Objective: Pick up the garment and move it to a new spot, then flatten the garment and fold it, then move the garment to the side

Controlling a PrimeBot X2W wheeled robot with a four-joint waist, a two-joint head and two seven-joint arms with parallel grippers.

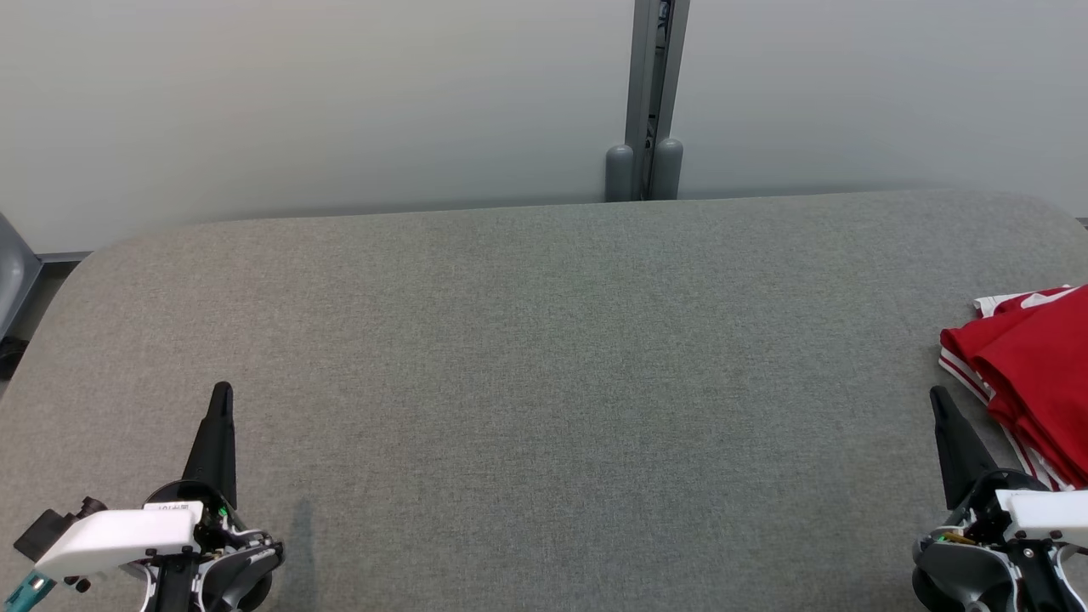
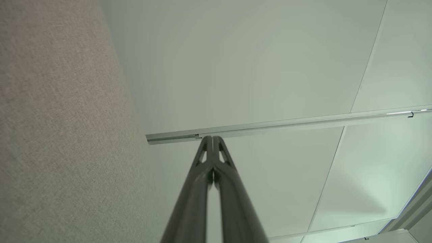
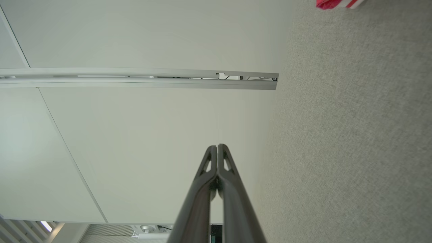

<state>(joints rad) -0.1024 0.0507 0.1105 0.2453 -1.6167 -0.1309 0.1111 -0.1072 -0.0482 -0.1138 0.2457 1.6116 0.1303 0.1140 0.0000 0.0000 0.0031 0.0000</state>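
Note:
A red garment [image 1: 1033, 370] with white trim lies bunched in folds at the right edge of the grey table [image 1: 544, 357], partly cut off by the head view's border. A small corner of the garment [image 3: 337, 3] shows at the top of the right wrist view. My right gripper [image 1: 937, 395] stands shut and empty just left of the garment, fingertips together [image 3: 217, 146]. Far across the table at the lower left, my left gripper [image 1: 222, 390] is also shut with nothing in it, its tips touching [image 2: 212, 138].
Pale wall panels rise behind the table, with a grey vertical post [image 1: 650, 102] at the back middle. A dark grey object [image 1: 13, 280] sits off the table's left edge. The table's rounded corners show at the far left and far right.

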